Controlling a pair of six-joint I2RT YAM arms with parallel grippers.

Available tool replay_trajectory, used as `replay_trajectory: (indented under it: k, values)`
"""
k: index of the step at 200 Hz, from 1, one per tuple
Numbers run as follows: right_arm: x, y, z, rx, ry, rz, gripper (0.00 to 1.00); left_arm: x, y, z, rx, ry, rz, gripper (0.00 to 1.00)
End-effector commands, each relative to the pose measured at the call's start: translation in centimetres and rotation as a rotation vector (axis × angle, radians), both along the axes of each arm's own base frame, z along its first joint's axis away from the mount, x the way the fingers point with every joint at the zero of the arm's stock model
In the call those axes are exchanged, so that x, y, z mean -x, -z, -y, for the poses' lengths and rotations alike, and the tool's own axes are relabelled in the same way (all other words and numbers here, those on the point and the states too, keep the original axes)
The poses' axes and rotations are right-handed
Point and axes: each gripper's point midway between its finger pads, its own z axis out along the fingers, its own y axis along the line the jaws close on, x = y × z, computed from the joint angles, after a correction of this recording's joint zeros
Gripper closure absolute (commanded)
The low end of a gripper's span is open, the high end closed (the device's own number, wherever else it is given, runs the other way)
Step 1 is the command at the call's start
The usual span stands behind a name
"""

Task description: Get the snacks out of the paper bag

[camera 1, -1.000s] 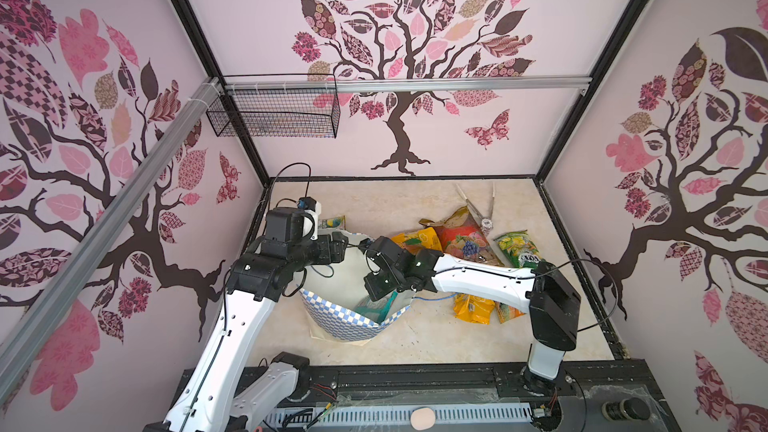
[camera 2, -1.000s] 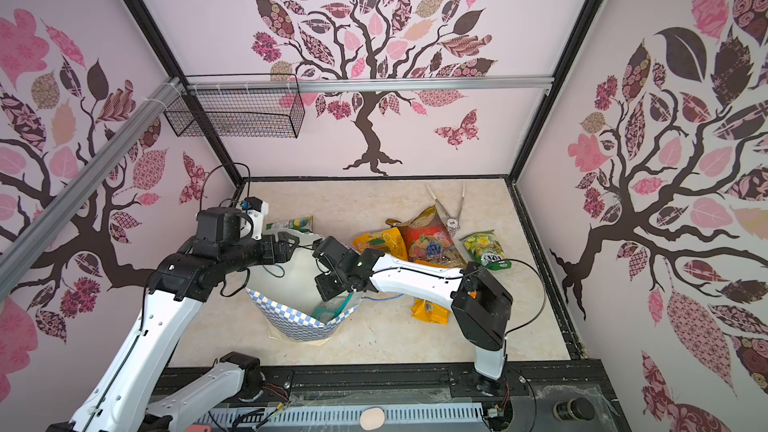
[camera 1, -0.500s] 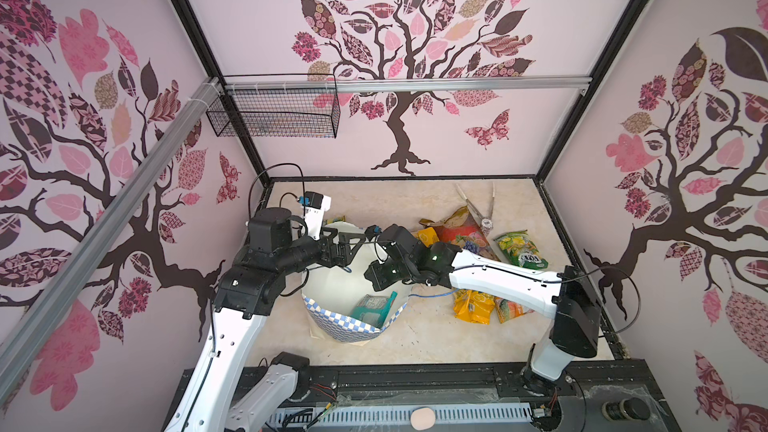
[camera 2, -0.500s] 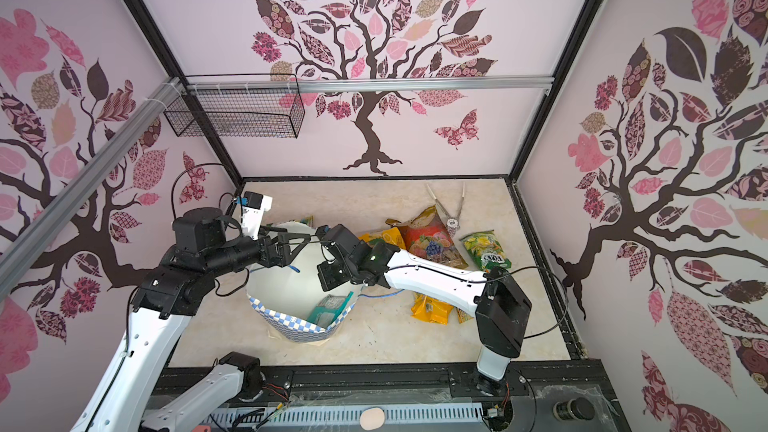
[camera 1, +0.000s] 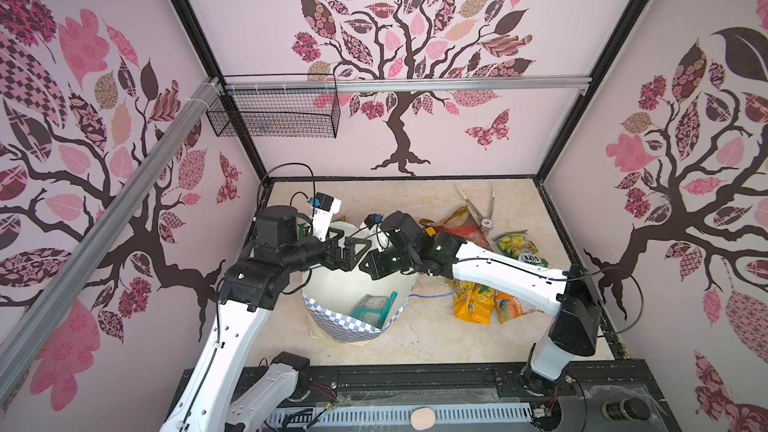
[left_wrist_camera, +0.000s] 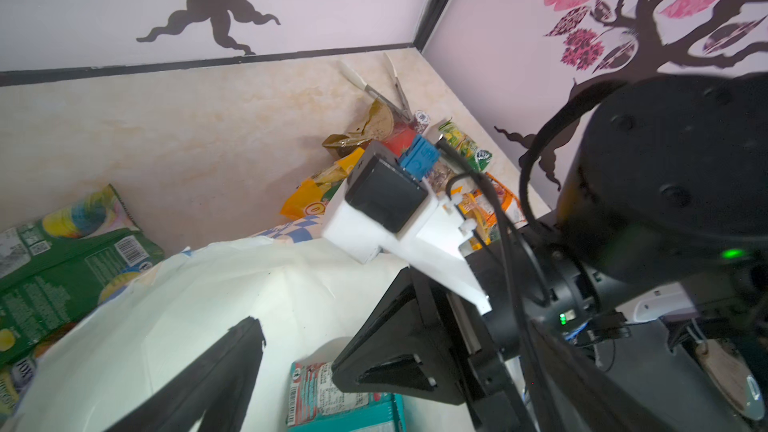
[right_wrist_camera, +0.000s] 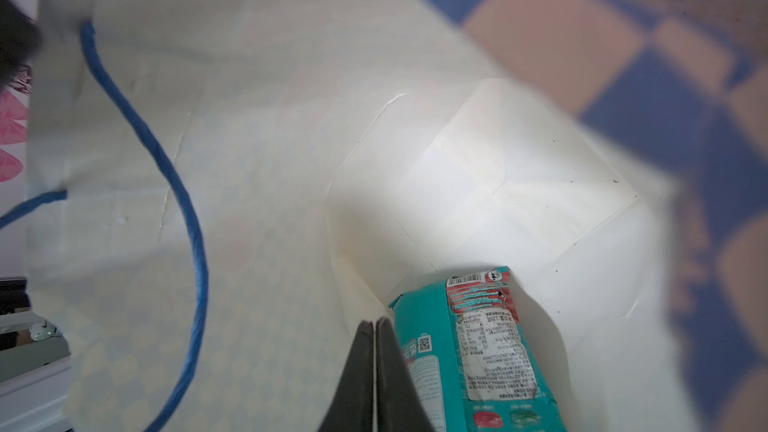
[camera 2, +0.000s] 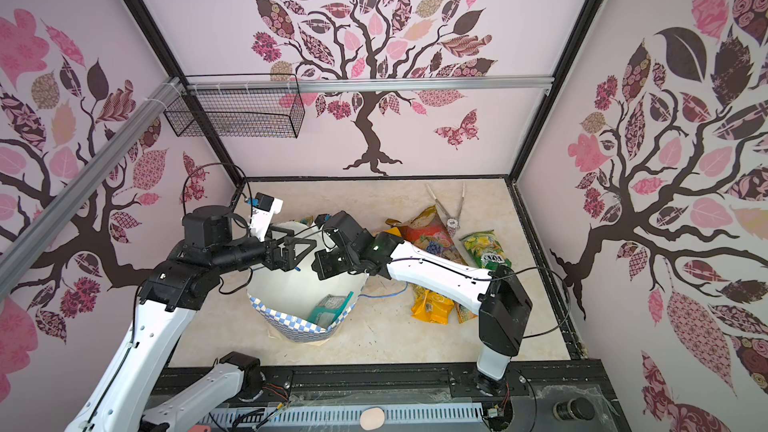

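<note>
Teal packet lies deep in the paper bag, just ahead of and below my right pincer, which is pressed together on nothing. Its long axis runs roughly along my reach. My left pincer gapes wide, empty, beside the right one, and I judge it farther from the packet.

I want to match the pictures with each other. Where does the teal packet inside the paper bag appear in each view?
A top view: the teal packet stands inside the paper bag, just inside its checkered band.
A top view: the packet in the same spot.
Left wrist: the packet inside the bag, barcode showing.
Right wrist: the packet inside the bag, beside the shut right gripper.
Shared landmark: the checkered band, seen in all four.
</note>
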Motion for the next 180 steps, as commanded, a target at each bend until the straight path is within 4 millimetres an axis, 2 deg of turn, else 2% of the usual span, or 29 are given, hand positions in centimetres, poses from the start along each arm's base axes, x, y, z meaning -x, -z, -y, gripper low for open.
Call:
replay_trajectory:
  k: [1, 14, 32, 48, 72, 89, 101, 120, 136, 158, 168, 180]
  values:
    - [-1.5, -0.7, -0.3, 0.002, 0.024, -0.016, 0.91, 0.6, -0.7, 0.7, -0.094, 0.037, 0.066, 0.01]
    - [-1.1, -0.1, -0.9, 0.037, 0.004, -0.011, 0.89, 0.2, -0.4, 1.3, -0.118, 0.038, 0.053, 0.01]
    - [-0.4, -0.7, -1.5, 0.054, -0.014, 0.042, 0.86, -1.0, 0.5, 0.7, -0.162, -0.019, 0.028, 0.02]
    - [-0.3, -1.4, -1.4, 0.026, -0.01, 0.04, 0.84, -0.9, 0.3, 0.7, -0.165, -0.014, 0.037, 0.02]
    - [-0.7, -1.6, -0.3, 0.027, 0.02, 0.045, 0.77, 0.9, -2.7, 0.9, -0.092, 0.021, 0.117, 0.02]
    - [-0.5, -1.9, 0.2, 0.028, 0.027, 0.048, 0.68, 2.2, -5.3, 0.3, -0.046, 0.005, 0.184, 0.02]
    - [-0.2, -2.1, 0.4, 0.016, 0.027, 0.043, 0.65, 3.1, -7.0, -0.5, -0.016, -0.026, 0.223, 0.02]
    - [0.6, -2.0, 0.7, -0.006, 0.019, 0.031, 0.62, 3.9, -8.8, -2.3, 0.002, -0.117, 0.266, 0.02]
    - [1.4, -1.2, 0.8, 0.005, 0.007, 0.044, 0.61, 3.7, -9.3, -5.4, -0.028, -0.294, 0.265, 0.03]
    - [2.6, 1.2, 0.7, 0.073, -0.027, 0.056, 0.55, 2.9, -7.2, -11.5, -0.165, -0.629, 0.187, 0.02]
    - [3.2, 2.4, 0.5, 0.118, -0.046, 0.067, 0.53, 2.6, -5.8, -12.7, -0.238, -0.689, 0.141, 0.02]
    - [3.5, 4.0, 0.5, 0.176, -0.06, 0.083, 0.49, 2.2, -4.0, -13.1, -0.291, -0.711, 0.08, 0.02]
